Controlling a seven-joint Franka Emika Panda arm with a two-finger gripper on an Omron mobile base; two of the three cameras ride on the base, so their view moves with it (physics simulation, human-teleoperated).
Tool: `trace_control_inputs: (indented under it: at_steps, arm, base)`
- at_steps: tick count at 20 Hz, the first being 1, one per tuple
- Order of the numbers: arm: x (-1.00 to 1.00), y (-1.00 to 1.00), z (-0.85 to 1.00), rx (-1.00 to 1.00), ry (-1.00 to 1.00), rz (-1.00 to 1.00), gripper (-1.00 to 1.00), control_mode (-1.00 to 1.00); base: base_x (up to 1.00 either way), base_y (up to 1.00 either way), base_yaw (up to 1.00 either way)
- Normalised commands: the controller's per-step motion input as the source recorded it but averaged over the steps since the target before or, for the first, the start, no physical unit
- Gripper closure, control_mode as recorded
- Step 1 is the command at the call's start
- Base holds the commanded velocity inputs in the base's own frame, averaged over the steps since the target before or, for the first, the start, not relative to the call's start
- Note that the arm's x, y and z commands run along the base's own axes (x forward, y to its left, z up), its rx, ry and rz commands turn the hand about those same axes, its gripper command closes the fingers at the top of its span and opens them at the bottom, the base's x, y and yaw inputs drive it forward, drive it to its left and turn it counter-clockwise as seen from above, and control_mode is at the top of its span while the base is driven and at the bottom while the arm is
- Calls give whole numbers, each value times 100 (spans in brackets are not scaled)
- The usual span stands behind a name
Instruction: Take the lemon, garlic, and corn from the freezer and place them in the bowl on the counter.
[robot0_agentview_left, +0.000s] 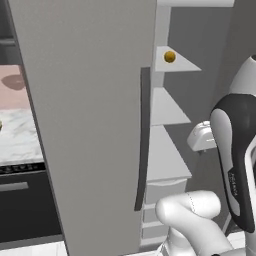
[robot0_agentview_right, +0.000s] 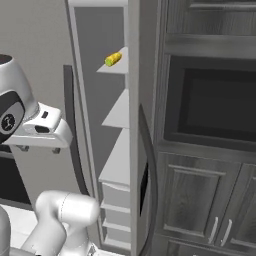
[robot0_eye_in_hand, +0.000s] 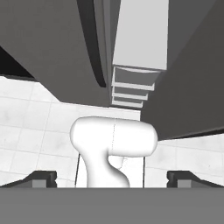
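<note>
At the far left of the left base view we see the counter (robot0_agentview_left: 17, 137), white marble with grey veins, partly cut off by the open freezer door (robot0_agentview_left: 90, 125), a broad matte grey panel with a long dark handle (robot0_agentview_left: 143, 140) down its edge. To the right of the door the freezer interior stands open, with white shelves stacked one above another and drawers below. On the top shelf (robot0_agentview_left: 182, 64) sits the lemon (robot0_agentview_left: 170, 56), small and round. In the right base view the same upper shelf carries the corn (robot0_agentview_right: 113, 59), a short yellow cob lying on its side near the shelf's front edge. Right of the freezer we see dark wood-grain cabinets (robot0_agentview_right: 210, 200). The gripper (robot0_agentview_right: 37, 148) hangs in front of the door, at about the height of the middle shelves, well below the lemon and corn. In the hand view its fingertips (robot0_eye_in_hand: 41, 178) stand far apart at the two bottom corners, jaws spread wide and holding nothing.
</note>
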Motion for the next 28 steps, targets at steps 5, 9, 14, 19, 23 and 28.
trace_control_inputs:
  at_steps: [5,9,14,19,23,28]
  arm:
    - [0,0,0,0,0,0,-100,100]
    - [0,0,0,0,0,0,-100,100]
    - [0,0,0,0,0,0,-100,100]
    - [0,0,0,0,0,0,-100,100]
    - [0,0,0,0,0,0,-100,100]
    - [0,0,0,0,0,0,-100,100]
  base:
    - [0,-5,-28]
    - [0,-19,-34]
    - [7,-27,-30]
    - [26,-46,2]
    - [54,-29,4]
    - [66,-9,7]
